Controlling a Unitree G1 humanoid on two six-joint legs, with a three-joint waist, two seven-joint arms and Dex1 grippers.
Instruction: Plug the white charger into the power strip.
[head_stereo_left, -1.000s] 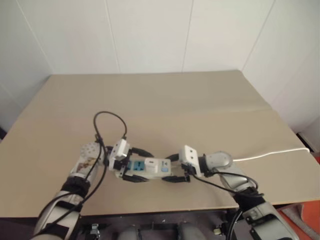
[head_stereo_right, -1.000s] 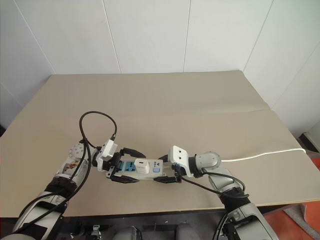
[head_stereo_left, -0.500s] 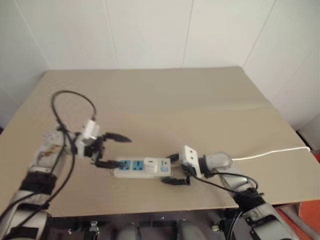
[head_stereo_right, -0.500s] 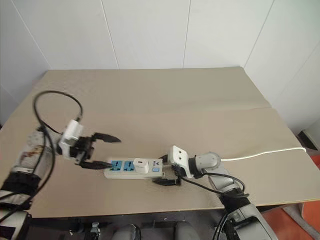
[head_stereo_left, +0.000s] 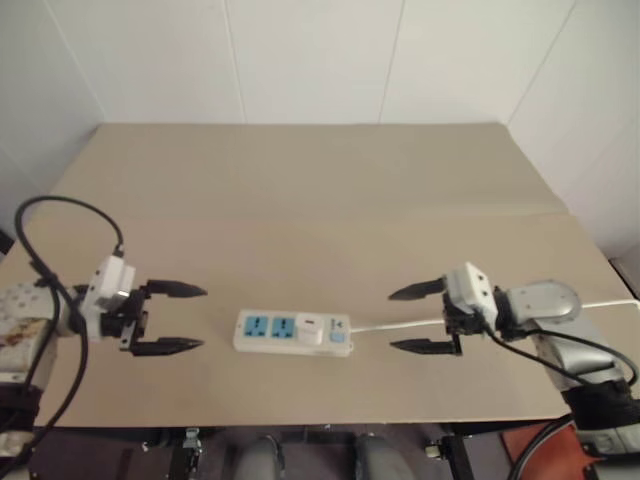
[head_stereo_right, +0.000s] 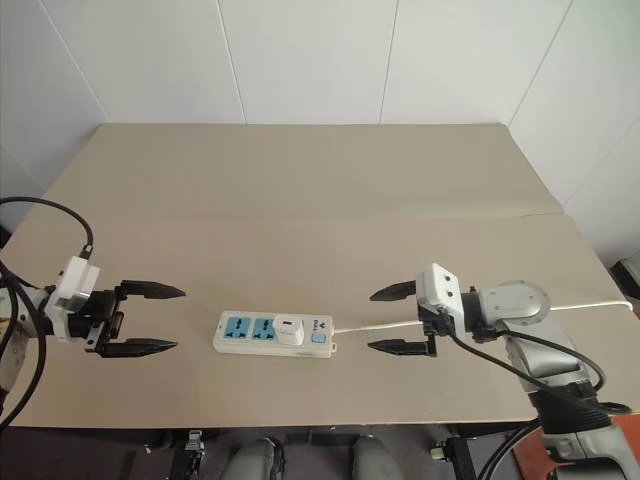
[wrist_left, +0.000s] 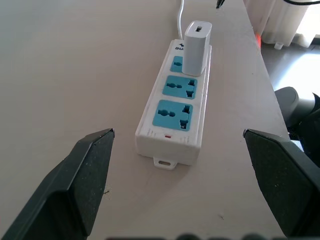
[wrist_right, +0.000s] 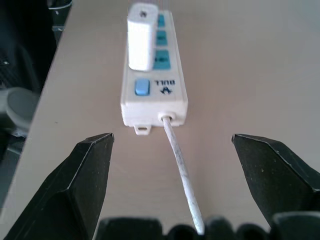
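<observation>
The power strip (head_stereo_right: 273, 333) lies flat near the table's front edge, a long white bar with blue socket faces. The white charger (head_stereo_right: 289, 329) stands plugged into the socket nearest the strip's switch end; it stands upright on the strip in both wrist views too (wrist_left: 196, 41) (wrist_right: 141, 43). My left gripper (head_stereo_right: 148, 319) hangs open to the left of the strip, well apart from it, with nothing between its fingers. My right gripper (head_stereo_right: 388, 320) hangs open to the right of the strip, over the thin white cable (head_stereo_right: 375, 322), holding nothing.
The tan table (head_stereo_right: 320, 200) stretches back to white walls. The strip's cable runs right past my right arm to the table's right edge (head_stereo_right: 600, 305). A black cable loops over my left arm (head_stereo_left: 60, 215).
Both grippers have drawn away from the power strip, the left one far to the left, the right one to the right and up. The strip stays with the charger in it. The camera view shifted.
</observation>
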